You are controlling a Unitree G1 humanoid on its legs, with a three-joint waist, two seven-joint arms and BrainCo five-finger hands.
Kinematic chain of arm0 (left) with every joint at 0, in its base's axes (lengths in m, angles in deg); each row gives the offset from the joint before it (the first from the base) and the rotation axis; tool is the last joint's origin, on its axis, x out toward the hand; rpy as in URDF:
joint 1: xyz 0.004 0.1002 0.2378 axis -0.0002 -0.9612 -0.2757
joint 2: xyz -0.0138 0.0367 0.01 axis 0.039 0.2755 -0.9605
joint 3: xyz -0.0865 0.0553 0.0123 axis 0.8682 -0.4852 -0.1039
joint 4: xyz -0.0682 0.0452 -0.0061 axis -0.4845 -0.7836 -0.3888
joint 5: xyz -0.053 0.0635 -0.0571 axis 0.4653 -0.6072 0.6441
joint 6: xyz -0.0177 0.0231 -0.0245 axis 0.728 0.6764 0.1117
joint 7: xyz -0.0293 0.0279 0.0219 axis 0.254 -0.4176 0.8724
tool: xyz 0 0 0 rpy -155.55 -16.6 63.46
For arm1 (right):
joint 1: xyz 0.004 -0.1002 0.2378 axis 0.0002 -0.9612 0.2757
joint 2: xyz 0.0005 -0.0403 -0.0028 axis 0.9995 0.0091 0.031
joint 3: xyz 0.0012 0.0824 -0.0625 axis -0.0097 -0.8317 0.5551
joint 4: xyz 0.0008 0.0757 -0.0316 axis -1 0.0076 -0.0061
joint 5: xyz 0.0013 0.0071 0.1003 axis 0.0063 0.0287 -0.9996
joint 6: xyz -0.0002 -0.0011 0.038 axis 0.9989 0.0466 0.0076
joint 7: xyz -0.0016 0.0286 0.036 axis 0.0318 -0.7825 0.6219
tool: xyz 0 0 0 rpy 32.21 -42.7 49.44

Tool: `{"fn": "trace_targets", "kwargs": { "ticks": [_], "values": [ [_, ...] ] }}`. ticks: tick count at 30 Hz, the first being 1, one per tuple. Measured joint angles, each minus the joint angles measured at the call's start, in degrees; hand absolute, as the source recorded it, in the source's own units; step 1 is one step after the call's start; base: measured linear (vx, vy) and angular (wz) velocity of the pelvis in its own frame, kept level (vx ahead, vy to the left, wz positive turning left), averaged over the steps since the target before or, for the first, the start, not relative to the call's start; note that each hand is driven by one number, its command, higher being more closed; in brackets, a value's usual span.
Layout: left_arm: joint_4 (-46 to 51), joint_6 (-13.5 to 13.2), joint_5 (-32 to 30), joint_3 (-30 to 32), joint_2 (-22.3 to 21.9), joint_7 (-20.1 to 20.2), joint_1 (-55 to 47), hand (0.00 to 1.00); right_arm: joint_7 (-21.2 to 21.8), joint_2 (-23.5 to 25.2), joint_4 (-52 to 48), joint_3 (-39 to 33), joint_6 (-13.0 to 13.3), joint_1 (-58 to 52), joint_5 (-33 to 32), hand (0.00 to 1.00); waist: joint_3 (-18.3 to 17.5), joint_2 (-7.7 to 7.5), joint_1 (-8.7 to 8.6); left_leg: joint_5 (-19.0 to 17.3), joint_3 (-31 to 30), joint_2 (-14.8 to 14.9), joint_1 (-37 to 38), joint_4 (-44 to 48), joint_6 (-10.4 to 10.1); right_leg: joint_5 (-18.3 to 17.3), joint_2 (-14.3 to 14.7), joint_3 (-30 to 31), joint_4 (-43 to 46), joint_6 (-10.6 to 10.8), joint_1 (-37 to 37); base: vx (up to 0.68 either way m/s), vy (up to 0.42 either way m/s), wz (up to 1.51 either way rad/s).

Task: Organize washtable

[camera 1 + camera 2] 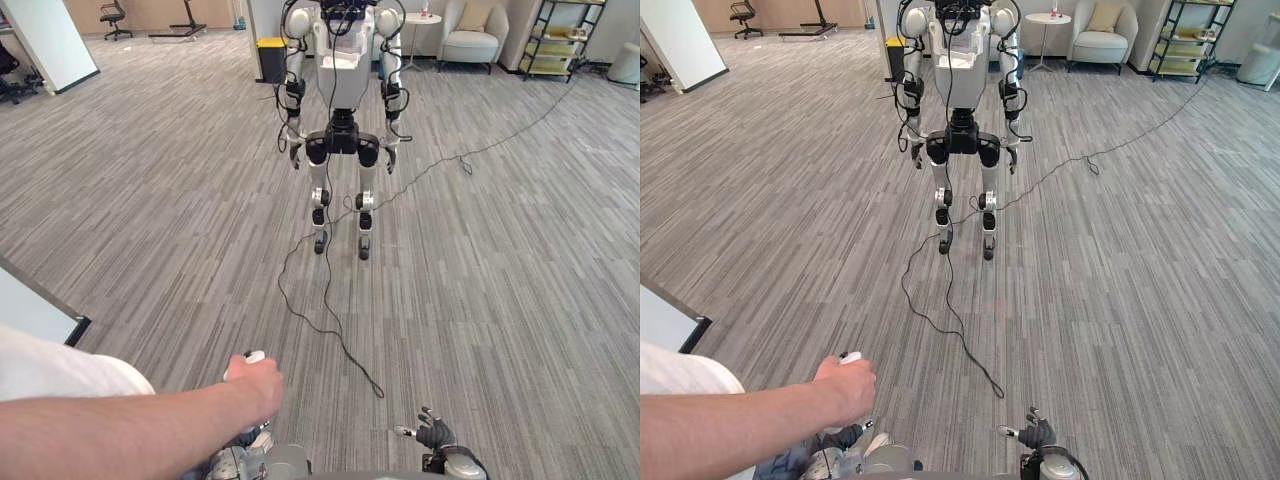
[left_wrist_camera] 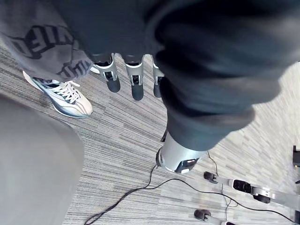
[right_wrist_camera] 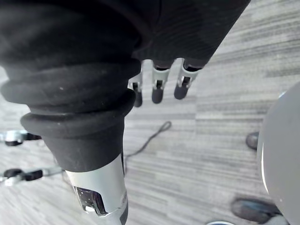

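My left hand (image 1: 840, 455) hangs low at my side over grey striped carpet, its fingers (image 2: 136, 82) straight and holding nothing. A person's bare arm (image 1: 130, 430) reaches in from the left just above it, the fist (image 1: 258, 385) closed round a small white thing (image 1: 254, 357). My right hand (image 1: 435, 432) hangs at the other side. Its fingers (image 3: 158, 89) are relaxed and point at the floor, with nothing in them.
Another humanoid robot (image 1: 340, 110) stands on the carpet a few steps ahead, facing me. The person's sneaker (image 2: 65, 96) is close to my left hand. A white board (image 1: 30, 305) stands at the left. An armchair (image 1: 472, 35), a shelf (image 1: 560, 35) and a yellow bin (image 1: 270, 55) line the far wall.
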Motion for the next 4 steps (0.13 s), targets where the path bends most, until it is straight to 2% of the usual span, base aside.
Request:
{"fn": "trace_targets", "kwargs": {
  "ticks": [1, 4],
  "values": [
    [-0.5, 0.0, 0.0, 0.0, -0.6, 0.0, 0.0, 0.0, 0.0, -0.3, 0.3, 0.0, -0.1, -0.1, 0.0, 0.0, -0.6, 1.16, 0.11, 4.6, -1.2, 1.0, 0.1, -3.6, -0.6, -0.9, 1.2, 0.1, 0.2, 1.2, 0.6, 0.25, 0.172, 0.14],
    [-0.8, -0.1, -0.1, 0.0, 1.5, 0.0, -0.3, 0.0, 0.1, 2.3, 0.5, -0.1, -0.2, -0.5, 0.0, 0.0, -1.7, -2.12, 0.38, 5.6, -0.1, -1.6, 4.3, -9.4, 0.1, -2.4, -2.0, 0.6, 0.4, 2.9, 1.8, 0.16, 0.102, 0.05]
  ]
}}
